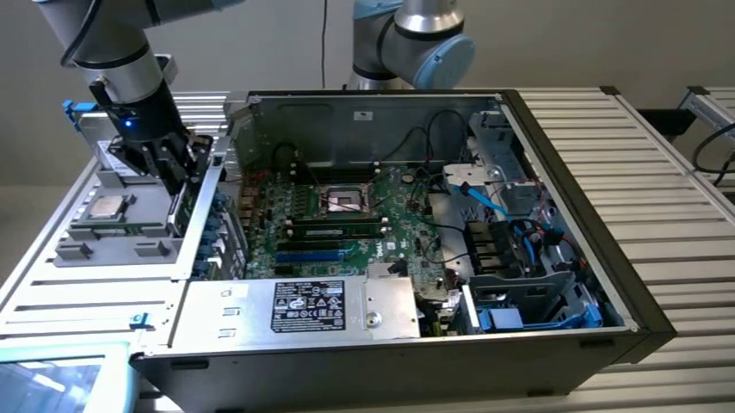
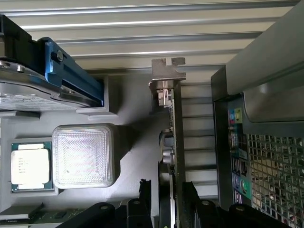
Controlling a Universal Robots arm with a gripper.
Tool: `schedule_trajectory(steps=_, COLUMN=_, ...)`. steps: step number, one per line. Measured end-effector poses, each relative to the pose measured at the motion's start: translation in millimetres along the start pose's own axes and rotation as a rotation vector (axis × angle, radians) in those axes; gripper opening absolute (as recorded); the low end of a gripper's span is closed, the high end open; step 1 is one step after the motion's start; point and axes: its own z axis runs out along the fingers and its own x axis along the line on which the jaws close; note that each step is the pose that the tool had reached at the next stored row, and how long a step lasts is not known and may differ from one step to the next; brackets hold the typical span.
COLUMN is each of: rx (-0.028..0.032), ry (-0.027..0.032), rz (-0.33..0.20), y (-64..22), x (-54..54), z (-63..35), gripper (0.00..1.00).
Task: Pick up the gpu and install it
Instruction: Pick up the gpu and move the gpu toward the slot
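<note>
End effector (image 1: 175, 172), part open and empty, straddles the gpu (image 2: 175, 133), which stands on edge in the grey tray (image 1: 109, 251) at the exterior view's left, long axis running along the finger gap.

Gripper (image 1: 175, 172) hangs just over the gpu (image 1: 178, 212) standing in the gray tray (image 1: 86, 252) beside the computer case (image 1: 379, 116)

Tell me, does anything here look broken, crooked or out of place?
Nothing stands out. The flat black, green-edged gpu stands on edge in its grey tray, with the open gripper around it.
</note>
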Motion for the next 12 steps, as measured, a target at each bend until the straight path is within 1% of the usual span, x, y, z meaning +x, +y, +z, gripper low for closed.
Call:
schedule_trajectory(steps=4, rx=-0.0001, ry=0.0005, rz=0.000, y=0.0, x=0.0, z=0.2, gripper=0.40)
schedule_trajectory(steps=6, rx=-0.0001, ry=0.0005, rz=0.000, y=0.0, x=0.0, z=0.2, gripper=0.38)
schedule_trajectory(steps=7, rx=0.0000, ry=0.0007, rz=0.000, y=0.0, x=0.0, z=0.2, gripper=0.32)
schedule_trajectory(steps=8, rx=0.0000, ry=0.0006, rz=0.000, y=0.0, x=0.0, z=0.2, gripper=0.32)
schedule_trajectory(steps=9, rx=-0.0001, ry=0.0006, rz=0.000, y=0.0, x=-0.1, z=0.2, gripper=0.28)
schedule_trajectory(steps=12, rx=-0.0001, ry=0.0006, rz=0.000, y=0.0, x=-0.1, z=0.2, gripper=0.28)
